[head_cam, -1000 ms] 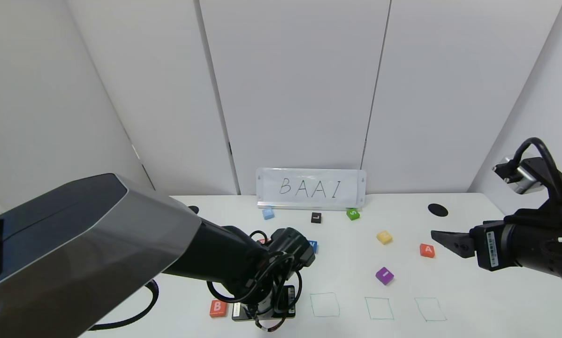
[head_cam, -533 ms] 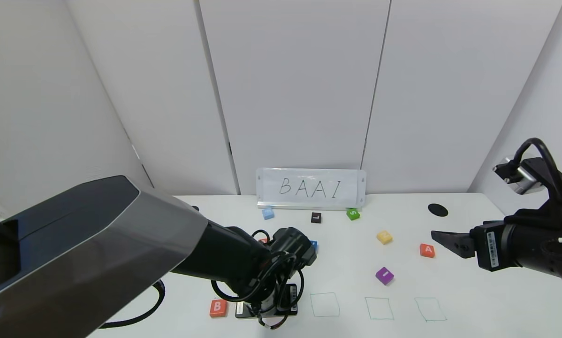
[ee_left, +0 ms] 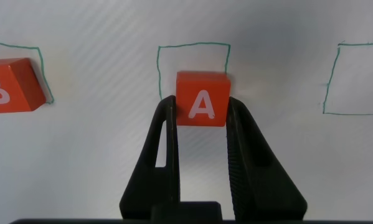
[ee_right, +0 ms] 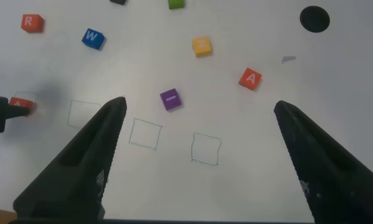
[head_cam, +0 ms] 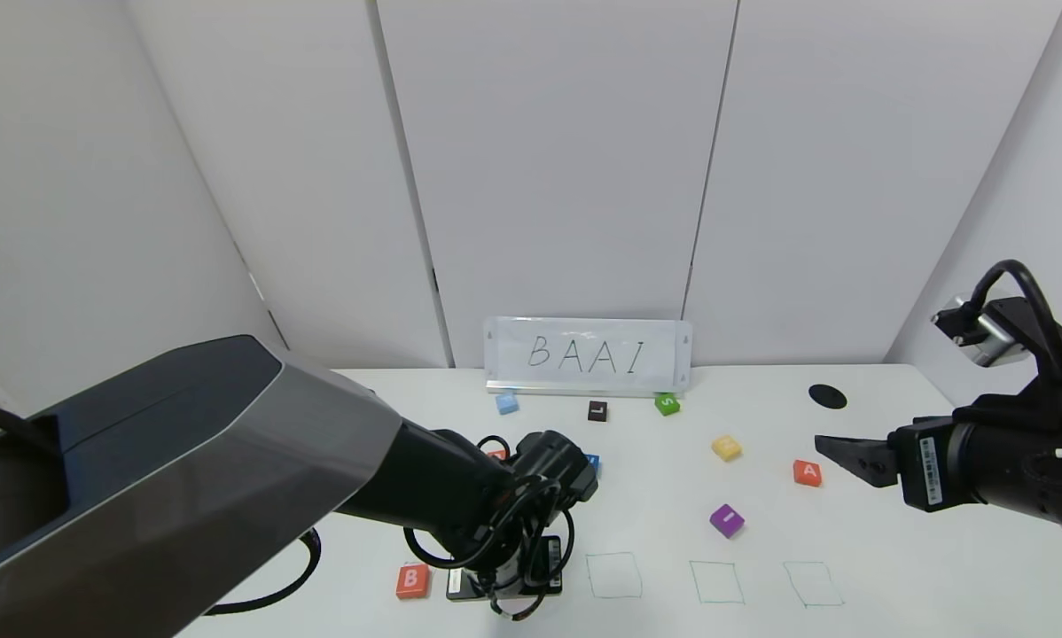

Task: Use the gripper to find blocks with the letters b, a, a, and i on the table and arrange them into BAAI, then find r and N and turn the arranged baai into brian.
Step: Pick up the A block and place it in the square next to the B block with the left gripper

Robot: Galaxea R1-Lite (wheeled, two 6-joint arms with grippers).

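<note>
orange b block point(head_cam: 412, 580) lies flat at the table's point(head_cam: 894, 567) near edge; one a point(ee_left: 202, 99) is clamped, another a point(head_cam: 807, 472) and purple i point(head_cam: 726, 520) lie loose.

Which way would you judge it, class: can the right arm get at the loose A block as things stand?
Probably yes. The right gripper hangs open high above the table, short of the loose A block, and nothing stands between them on the table. The left gripper is busy elsewhere, shut on another A block.

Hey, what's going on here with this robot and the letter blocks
The left gripper holds an orange A block between its fingers at the second drawn square on the table, beside the B block. The right gripper hovers open high above the table. The purple I block is not yet placed.
</note>
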